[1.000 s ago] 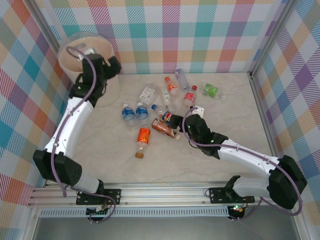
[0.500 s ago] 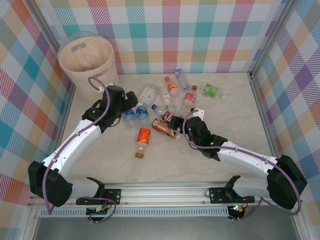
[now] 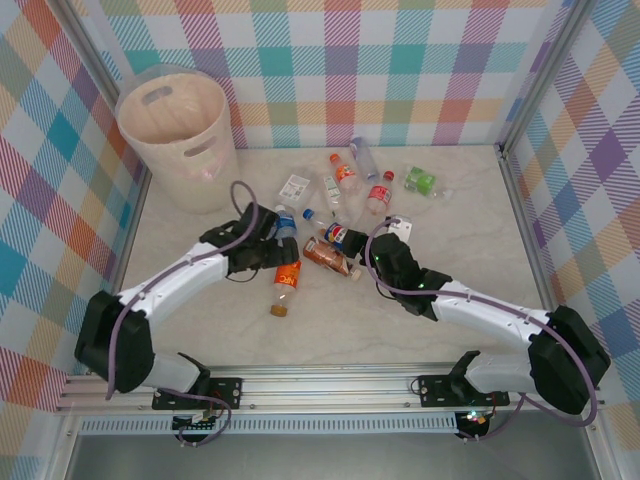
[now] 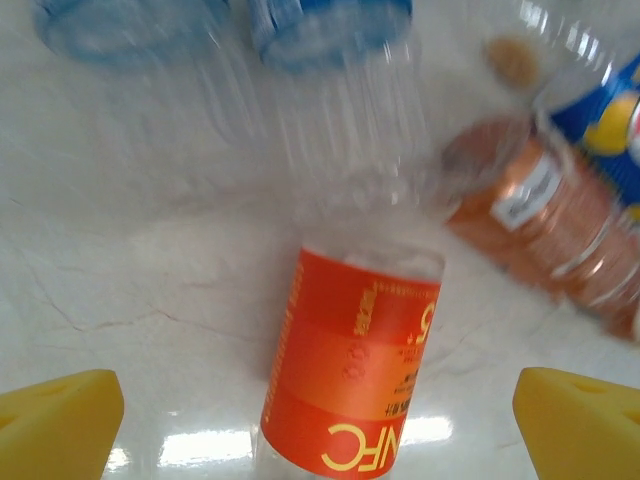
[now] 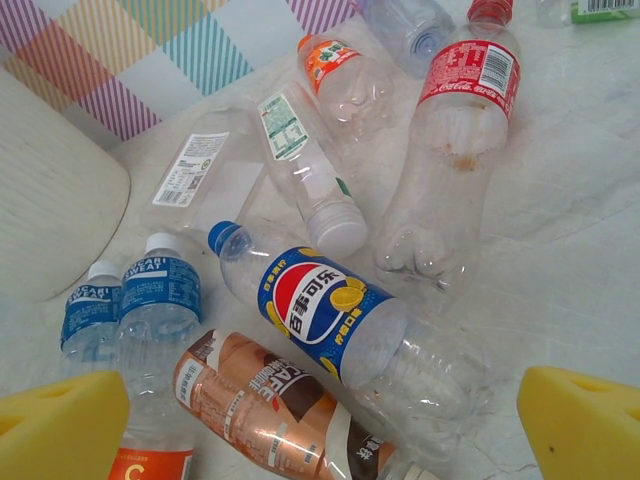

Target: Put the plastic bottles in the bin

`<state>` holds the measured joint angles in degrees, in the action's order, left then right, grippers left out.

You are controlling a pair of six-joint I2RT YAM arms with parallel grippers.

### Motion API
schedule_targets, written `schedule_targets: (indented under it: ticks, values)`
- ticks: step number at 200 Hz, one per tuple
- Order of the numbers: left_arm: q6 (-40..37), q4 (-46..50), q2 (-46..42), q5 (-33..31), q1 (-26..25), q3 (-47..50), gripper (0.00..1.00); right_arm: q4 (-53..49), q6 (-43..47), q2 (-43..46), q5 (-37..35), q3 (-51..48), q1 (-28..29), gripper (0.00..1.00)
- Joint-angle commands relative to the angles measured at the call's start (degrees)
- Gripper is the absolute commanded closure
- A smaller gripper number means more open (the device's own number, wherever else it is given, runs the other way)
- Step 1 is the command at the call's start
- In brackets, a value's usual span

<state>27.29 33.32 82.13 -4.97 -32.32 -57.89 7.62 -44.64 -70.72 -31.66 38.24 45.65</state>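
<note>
- Left claw point(image 4: 318, 420) is wide open, hanging over the orange-label bottle point(image 4: 352, 385) on the desk point(image 4: 130, 300).
- Right claw point(image 5: 320, 420) gapes open above the blue-label bottle point(image 5: 318, 303).
- Bin point(image 3: 185, 160) stands well apart.

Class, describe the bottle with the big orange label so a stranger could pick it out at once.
From the cream bin in the far left corner, look right to the heap of bottles mid-table. The bottle lies on the heap's near side, nearest the front of the table. It alone has a broad, solid orange label.
</note>
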Motion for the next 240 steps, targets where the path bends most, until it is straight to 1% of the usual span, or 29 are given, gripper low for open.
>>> schedule_targets:
  ticks: [1, 31, 49, 76, 124, 149, 192, 240]
  values:
    - [-5.04, 2.91, 3.24, -1.39, -3.52, -1.28, 0.00, -0.50, -1.48, -0.86, -1.30, 0.55, -0.49, 0.00]
    - [-5.49, 2.77, 8.17, -5.53, -7.27, -2.38, 0.00, -2.85, -4.40, -1.01, -2.09, 0.80, -0.74, 0.00]
    - [-6.72, 1.55, 10.40, -5.83, -8.60, -2.64, 0.00, -2.88, -4.63, -1.11, -1.87, 0.85, -0.82, 0.00]
    - [-7.07, 0.44, 13.55, -8.06, -8.72, -3.19, 0.03, -3.58, -4.65, -1.04, -1.83, 0.92, -0.85, 0.00]
    - [-7.24, -2.57, 16.87, -9.25, -8.67, -3.55, 0.11, -4.95, -5.63, -0.12, -1.83, 0.72, -0.91, 0.00]
    - [-6.20, -4.02, 17.51, -8.96, -8.73, -2.86, 0.18, -5.11, -5.55, 0.14, -1.46, 0.55, -0.97, 0.00]
    - [-6.18, -3.79, 16.82, -7.64, -8.73, -2.32, 0.38, -5.06, -3.99, -1.15, 0.41, 1.61, -0.99, 0.00]
    - [-6.55, -3.78, 12.67, -7.25, -8.70, -1.26, 0.46, -3.27, -0.32, -2.88, 4.63, 3.14, -1.00, 0.00]
